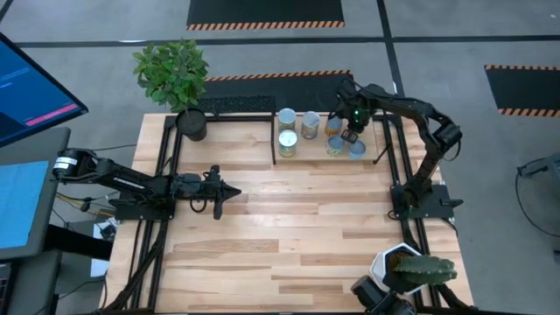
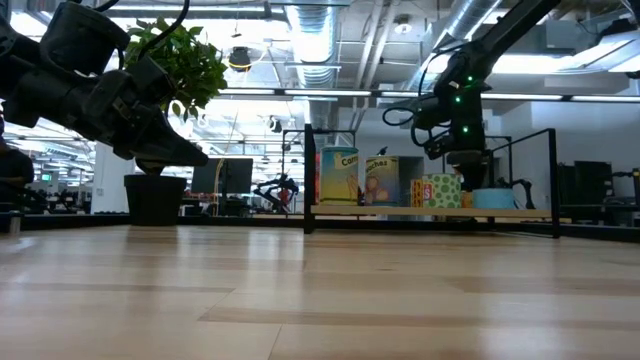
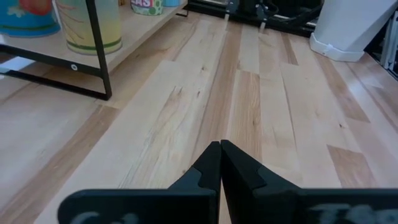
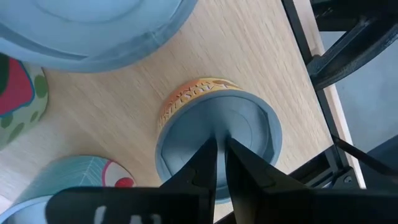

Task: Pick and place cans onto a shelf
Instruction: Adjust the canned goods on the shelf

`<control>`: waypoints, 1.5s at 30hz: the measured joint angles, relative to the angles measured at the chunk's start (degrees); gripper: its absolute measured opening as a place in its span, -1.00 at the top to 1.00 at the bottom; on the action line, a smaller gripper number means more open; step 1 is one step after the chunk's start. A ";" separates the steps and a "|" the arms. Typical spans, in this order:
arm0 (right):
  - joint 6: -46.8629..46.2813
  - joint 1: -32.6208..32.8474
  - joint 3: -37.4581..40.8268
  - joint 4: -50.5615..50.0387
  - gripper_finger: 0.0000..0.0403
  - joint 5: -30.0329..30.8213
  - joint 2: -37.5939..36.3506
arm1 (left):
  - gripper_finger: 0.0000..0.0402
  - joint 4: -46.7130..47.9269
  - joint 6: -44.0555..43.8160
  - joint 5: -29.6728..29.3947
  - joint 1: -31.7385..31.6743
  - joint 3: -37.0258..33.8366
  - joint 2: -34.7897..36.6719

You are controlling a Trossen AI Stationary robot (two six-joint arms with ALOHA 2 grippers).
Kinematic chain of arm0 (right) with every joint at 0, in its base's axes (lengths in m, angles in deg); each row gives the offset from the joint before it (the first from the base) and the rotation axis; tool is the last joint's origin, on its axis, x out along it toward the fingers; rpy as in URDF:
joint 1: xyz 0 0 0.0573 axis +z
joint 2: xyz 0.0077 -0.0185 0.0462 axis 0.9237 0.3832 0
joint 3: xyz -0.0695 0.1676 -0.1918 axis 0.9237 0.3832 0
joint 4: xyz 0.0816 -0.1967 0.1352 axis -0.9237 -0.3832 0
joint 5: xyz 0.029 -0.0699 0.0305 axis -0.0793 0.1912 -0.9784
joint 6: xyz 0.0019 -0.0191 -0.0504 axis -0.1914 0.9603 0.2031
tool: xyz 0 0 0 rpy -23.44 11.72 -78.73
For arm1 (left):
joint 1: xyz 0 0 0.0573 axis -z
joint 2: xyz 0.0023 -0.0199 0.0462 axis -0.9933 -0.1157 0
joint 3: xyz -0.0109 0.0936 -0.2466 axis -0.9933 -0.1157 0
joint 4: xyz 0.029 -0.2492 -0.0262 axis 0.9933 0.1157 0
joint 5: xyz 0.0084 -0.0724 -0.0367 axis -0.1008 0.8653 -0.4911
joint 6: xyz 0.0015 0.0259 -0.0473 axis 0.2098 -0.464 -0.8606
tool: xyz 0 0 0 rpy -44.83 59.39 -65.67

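From above, the right gripper (image 1: 351, 136) hangs over the far right end of the shelf (image 1: 385, 144), directly above the cans (image 1: 297, 131) grouped on its board; several stand to its left and two sit right beneath and beside it. The left gripper (image 1: 229, 192) lies low over the middle of the table (image 1: 289, 245), well clear of the shelf, its fingers pressed together on nothing. A leafy plant in a black pot (image 1: 192, 123) stands at the far left corner, and a cactus in a white pot (image 1: 411, 267) sits at the near right edge.

The low view adds what the overhead cannot: the cans' labelled sides, yellow and green, lined along the shelf board, with the right gripper (image 2: 468, 172) descending on the row's right end beside a pale-blue can (image 2: 493, 198). Behind is an open office with ceiling ducts and strip lights.

The left wrist view confirms the clenched fingers (image 3: 245, 174) above bare pale planks, the shelf's black rod and a can ahead.

The right wrist view alone shows the contact: the right gripper's fingers (image 4: 205, 165) stand only slightly parted, tips on the blue top of an orange-labelled can (image 4: 221, 124). Whether they grip it I cannot tell.
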 joint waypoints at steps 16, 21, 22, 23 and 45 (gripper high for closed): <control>-4.06 0.15 -9.64 -11.00 0.71 0.27 0.11 | 1.00 0.02 0.04 -0.28 0.01 -0.02 0.00; -6.49 1.57 -11.33 -22.26 0.71 -4.04 0.04 | 1.00 0.02 0.11 -0.33 0.00 -0.02 -0.02; -6.50 2.35 -11.10 -24.16 0.71 -5.55 0.04 | 1.00 0.02 0.11 -0.33 0.02 -0.02 0.00; -6.50 3.27 -10.83 -25.59 0.71 -6.69 0.04 | 1.00 0.02 0.13 -0.35 0.02 -0.02 0.00; -7.91 19.53 3.92 -21.02 0.71 -7.82 -5.62 | 1.00 0.08 0.24 -0.38 0.01 -0.02 0.00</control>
